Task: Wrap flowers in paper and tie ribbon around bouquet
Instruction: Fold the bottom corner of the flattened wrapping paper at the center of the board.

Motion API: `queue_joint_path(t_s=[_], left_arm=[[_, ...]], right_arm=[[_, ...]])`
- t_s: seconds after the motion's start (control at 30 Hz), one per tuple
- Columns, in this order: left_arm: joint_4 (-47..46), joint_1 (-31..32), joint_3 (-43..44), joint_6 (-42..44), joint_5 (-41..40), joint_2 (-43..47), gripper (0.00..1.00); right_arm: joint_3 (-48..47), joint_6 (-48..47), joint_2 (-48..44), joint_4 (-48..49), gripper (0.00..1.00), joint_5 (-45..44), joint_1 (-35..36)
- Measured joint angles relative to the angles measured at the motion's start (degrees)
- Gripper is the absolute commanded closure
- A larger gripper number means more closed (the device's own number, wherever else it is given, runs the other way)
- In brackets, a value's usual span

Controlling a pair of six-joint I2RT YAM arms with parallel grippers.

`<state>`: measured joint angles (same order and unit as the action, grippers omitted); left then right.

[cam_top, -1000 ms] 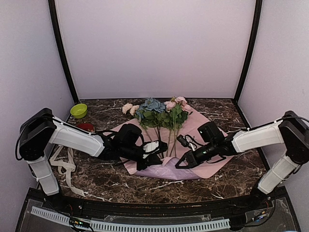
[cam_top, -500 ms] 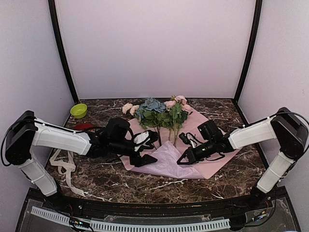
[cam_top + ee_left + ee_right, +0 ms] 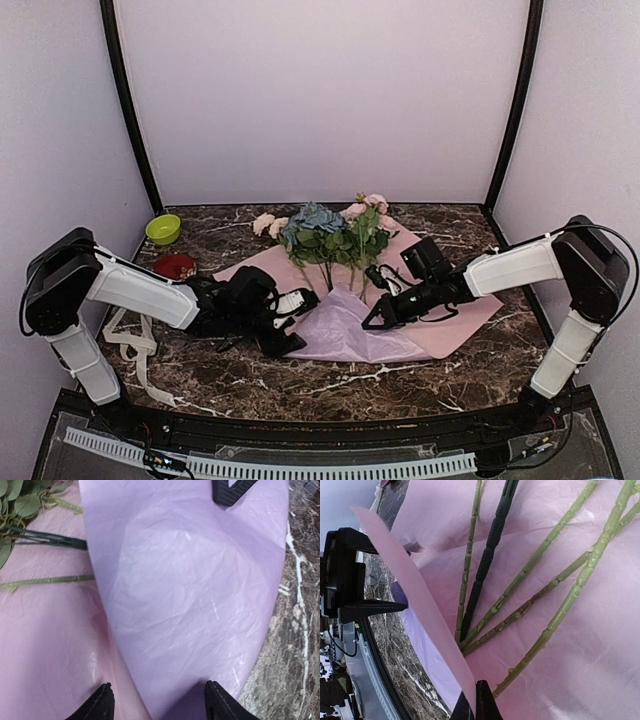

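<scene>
So, the first fold was in hand

The right gripper (image 3: pixel 374 320) pinched the paper's (image 3: pixel 340 336) near edge, raised over the stems of the flowers (image 3: pixel 322 238) at mid-table, while the left gripper (image 3: pixel 287 323) stood spread, clamping nothing. Next, likely: carry that flap across.

My left arm (image 3: pixel 140 290), white-shelled with black joints, stretches low from its base toward the middle. At its end my left gripper (image 3: pixel 303 319) lies turned on its side. Its two black fingers (image 3: pixel 99 704) stand well apart and clasp nothing. My right arm (image 3: pixel 510 268) reaches inward just as low. My right gripper (image 3: pixel 370 321) has its jaws pressed tight together, nipping the raised edge of the thin lilac-and-pink paper sheet (image 3: pixel 415 600).
</scene>
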<state>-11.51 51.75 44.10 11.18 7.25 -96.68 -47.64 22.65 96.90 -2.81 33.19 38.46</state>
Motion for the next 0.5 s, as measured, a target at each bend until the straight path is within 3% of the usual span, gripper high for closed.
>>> queue_joint_path(t_s=[0.3,0.5], left_arm=[[4.8,2.1,0.8,-3.1,-11.2,-1.1,0.37],[9.3,5.4,1.1,-1.1,-16.7,3.1,0.38]], right_arm=[[0.0,0.8,1.9,-0.5,1.00,-3.8,-0.1],[-1.6,0.3,4.5,-2.0,1.00,-4.4,-0.1]])
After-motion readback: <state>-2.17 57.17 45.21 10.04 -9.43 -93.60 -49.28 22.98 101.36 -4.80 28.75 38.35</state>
